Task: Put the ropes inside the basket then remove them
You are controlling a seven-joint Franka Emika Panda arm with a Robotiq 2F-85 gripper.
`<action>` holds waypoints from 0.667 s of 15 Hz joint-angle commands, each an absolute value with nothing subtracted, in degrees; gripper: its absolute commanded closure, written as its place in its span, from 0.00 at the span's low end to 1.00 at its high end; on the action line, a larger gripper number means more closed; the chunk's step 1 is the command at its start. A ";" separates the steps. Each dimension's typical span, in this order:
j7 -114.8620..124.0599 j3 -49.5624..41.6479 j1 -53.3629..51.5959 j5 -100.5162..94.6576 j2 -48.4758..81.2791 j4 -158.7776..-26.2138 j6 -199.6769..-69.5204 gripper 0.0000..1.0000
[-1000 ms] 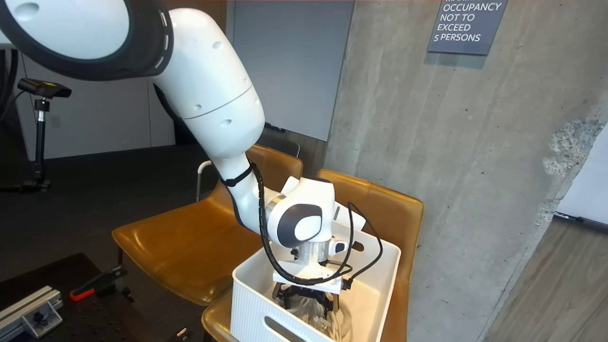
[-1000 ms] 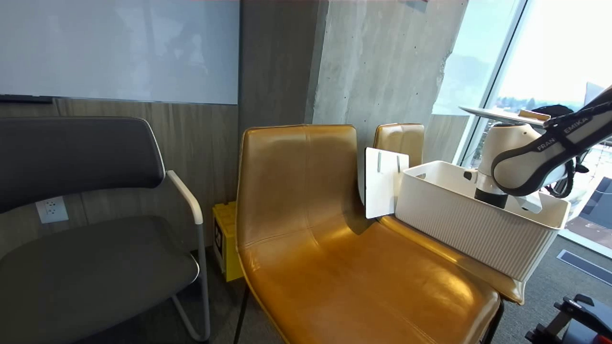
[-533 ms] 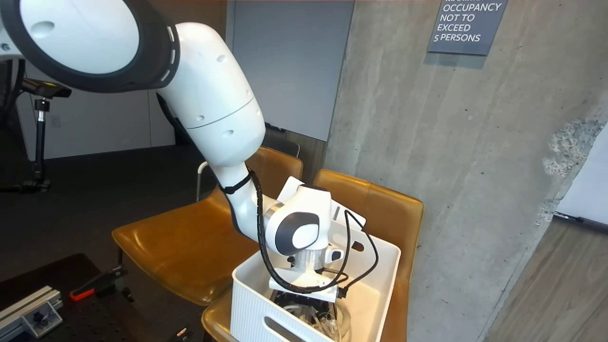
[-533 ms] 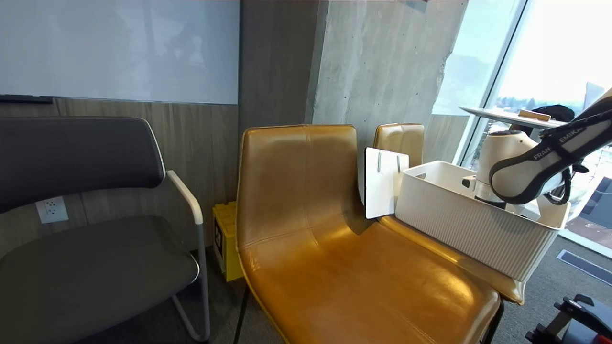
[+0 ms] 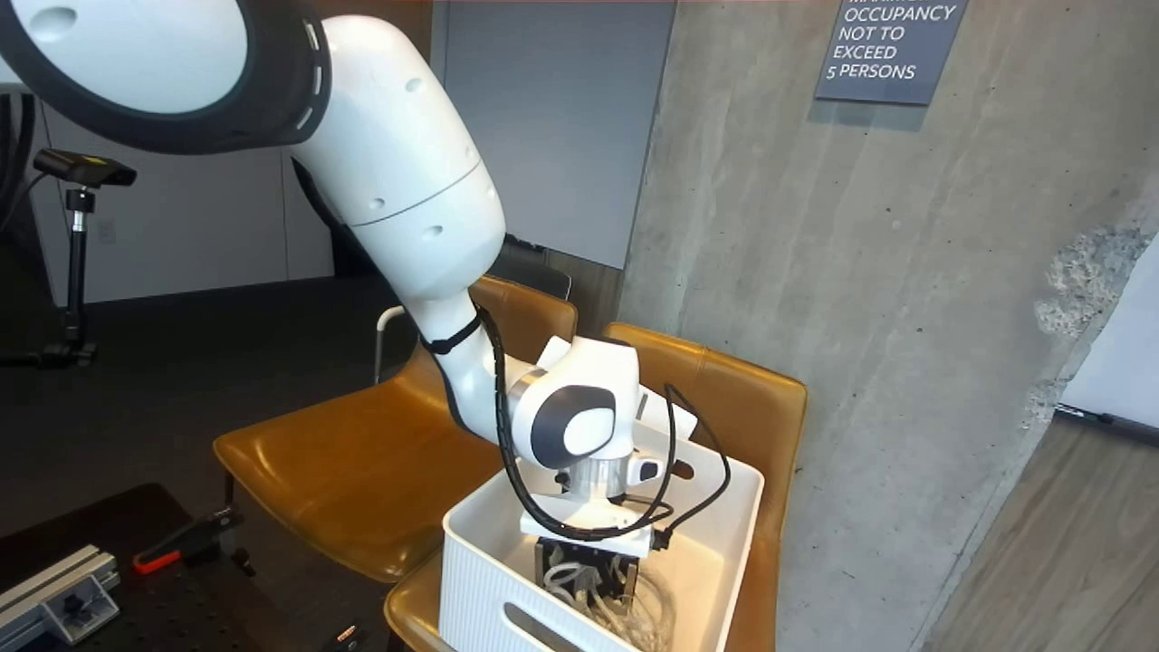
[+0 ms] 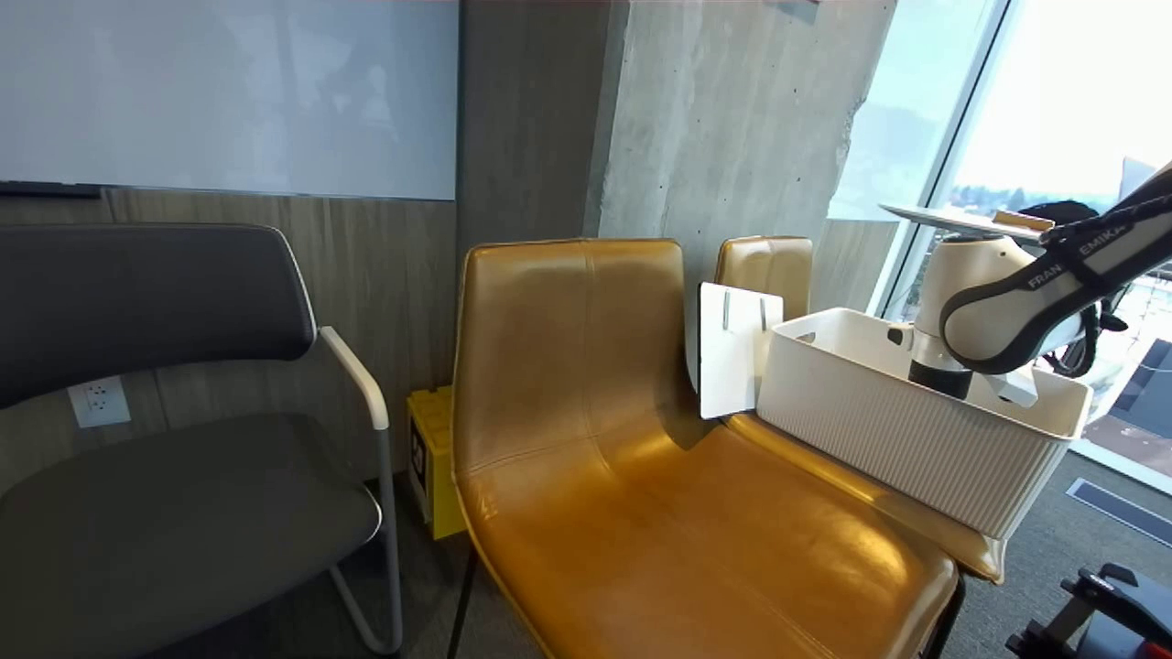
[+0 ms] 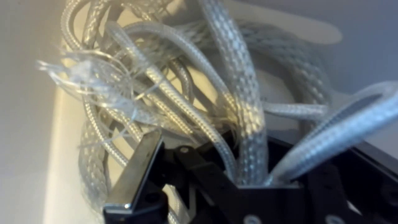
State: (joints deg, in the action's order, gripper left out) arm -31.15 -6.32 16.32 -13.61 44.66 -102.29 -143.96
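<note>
The white ribbed basket (image 5: pixel 489 580) rests on a tan chair and appears in both exterior views. Down inside it, my gripper (image 5: pixel 593 580) is among the pale braided ropes (image 5: pixel 647 625). In the wrist view several ropes (image 7: pixel 248 93), thick and thin, run together into the jaws and are being pinched there; one loop sticks out to the right. A frayed end (image 7: pixel 93 84) lies loose at the left, and more coils rest on the basket floor. One metal-faced finger (image 7: pixel 133 174) shows; the exact contact between the fingertips is hidden. The basket wall hides my gripper in an exterior view (image 6: pixel 897 439).
Basket walls stand close around my wrist. A white panel (image 6: pixel 732 352) leans behind the basket's end. Another tan chair (image 6: pixel 714 540) stands beside it, with a concrete wall (image 5: pixel 869 317) behind. A dark table with a clamp (image 5: pixel 190 539) lies at lower left.
My gripper was wide open a second ago. It dipped lower into the basket, and it has risen back to its former height, its jaws nearly shut and still closing on ropes down in the basket.
</note>
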 commanded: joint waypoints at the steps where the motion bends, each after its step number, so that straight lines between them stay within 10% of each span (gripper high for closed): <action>1: -31.62 -5.37 17.10 -13.00 36.84 -103.95 -138.54 1.00; 10: -32.06 -2.57 13.99 -7.74 18.18 -98.69 -118.19 1.00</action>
State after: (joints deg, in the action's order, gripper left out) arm -31.33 -3.87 15.44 -10.55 24.01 -99.51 -124.43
